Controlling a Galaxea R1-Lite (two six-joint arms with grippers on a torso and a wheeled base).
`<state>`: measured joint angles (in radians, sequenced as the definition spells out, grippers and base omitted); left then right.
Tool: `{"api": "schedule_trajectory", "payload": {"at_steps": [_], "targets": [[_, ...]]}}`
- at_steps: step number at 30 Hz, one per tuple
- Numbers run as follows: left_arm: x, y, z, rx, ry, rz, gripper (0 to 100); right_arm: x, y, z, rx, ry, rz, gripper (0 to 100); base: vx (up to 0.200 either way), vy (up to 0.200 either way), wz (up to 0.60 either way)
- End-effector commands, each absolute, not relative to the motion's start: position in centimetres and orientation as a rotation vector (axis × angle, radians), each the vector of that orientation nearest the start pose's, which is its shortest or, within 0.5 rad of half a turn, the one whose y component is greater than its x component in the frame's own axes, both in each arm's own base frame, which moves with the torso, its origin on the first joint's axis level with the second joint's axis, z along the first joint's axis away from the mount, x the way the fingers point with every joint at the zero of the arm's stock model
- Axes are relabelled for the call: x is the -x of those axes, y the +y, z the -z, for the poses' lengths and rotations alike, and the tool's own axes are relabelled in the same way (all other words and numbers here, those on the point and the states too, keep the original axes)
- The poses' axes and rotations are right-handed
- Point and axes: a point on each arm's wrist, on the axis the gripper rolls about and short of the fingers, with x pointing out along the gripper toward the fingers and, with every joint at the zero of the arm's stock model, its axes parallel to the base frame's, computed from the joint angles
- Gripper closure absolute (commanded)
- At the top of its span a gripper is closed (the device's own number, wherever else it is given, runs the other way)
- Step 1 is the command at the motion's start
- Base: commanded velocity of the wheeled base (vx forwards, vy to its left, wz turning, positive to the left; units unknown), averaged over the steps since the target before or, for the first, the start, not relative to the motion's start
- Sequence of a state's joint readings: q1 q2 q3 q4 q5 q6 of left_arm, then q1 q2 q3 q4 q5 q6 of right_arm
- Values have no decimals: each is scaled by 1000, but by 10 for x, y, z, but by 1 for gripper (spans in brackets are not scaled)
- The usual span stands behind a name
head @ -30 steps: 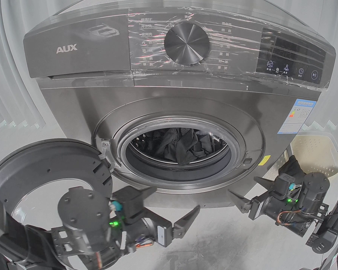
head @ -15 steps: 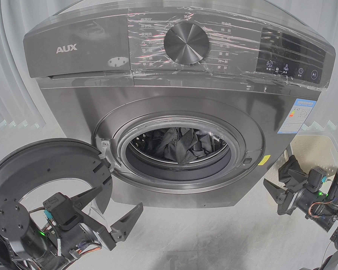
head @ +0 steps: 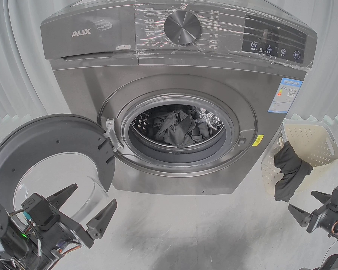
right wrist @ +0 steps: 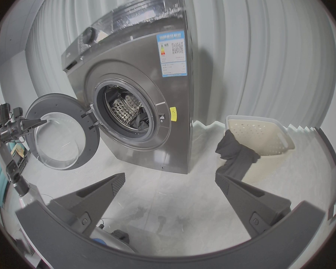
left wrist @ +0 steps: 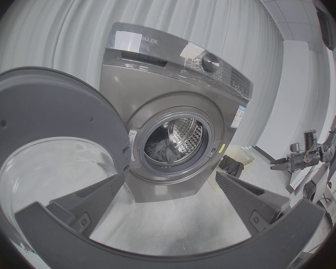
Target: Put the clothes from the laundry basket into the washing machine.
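dark crumpled clothes (head: pixel 178 126) lie inside the silver front-loading washing machine (head: pixel 90 83); one dark garment (head: pixel 289 171), draped over the cream perforated plastic laundry basket (head: pixel 319 137) at 3 o'clock, is left to load. left gripper (head: pixel 94 194) at 7 o'clock and right gripper (head: pixel 301 200) at 4 o'clock are spread, empty.

A pale grey-white curtain (head: pixel 11 57) hangs in soft vertical folds across the whole back of the room, its hem forming a zigzag line where it meets the floor (head: pixel 199 225). The floor is smooth, light grey and slightly glossy, with a few faint dark smudges. In the left wrist view, the curtain ends at a plain white wall (left wrist: pixel 306 94) with a dark baseboard (left wrist: pixel 265 154) along its foot. Above is a white panelled ceiling (left wrist: pixel 283 4), with a dark box (left wrist: pixel 326 27) mounted high near it.
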<state>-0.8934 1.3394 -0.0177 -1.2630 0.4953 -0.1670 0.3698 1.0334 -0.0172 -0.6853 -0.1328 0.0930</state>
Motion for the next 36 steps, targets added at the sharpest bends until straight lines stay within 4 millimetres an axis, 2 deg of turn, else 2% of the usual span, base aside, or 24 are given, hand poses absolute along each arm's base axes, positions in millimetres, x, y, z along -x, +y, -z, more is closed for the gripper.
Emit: {"api": "schedule_trajectory", "payload": {"at_steps": [1,5,10,16,21,26,36], "targets": [[-86,-81,-146,134,18,327,0,-30,5,-116,-10,147,-143,0,-200,0,0],[-80,-72,-147,137,12,338,0,-14,0,-110,-9,115,-103,0,0,0,0],[-60,-51,-146,138,15,404,0,5,-4,-106,-17,72,-42,0,0,0,0],[-48,-31,-135,117,59,320,0,17,-2,-102,71,-22,64,0,0,0,0],[-37,-15,-126,115,70,206,0,18,0,-84,69,8,46,0,0,0,0],[-29,-5,-123,117,47,68,0,19,0,-76,18,60,1,0,0,0,0],[-7,6,-108,116,23,-120,0,23,0,-76,9,26,-17,0,0,0,0]]}}
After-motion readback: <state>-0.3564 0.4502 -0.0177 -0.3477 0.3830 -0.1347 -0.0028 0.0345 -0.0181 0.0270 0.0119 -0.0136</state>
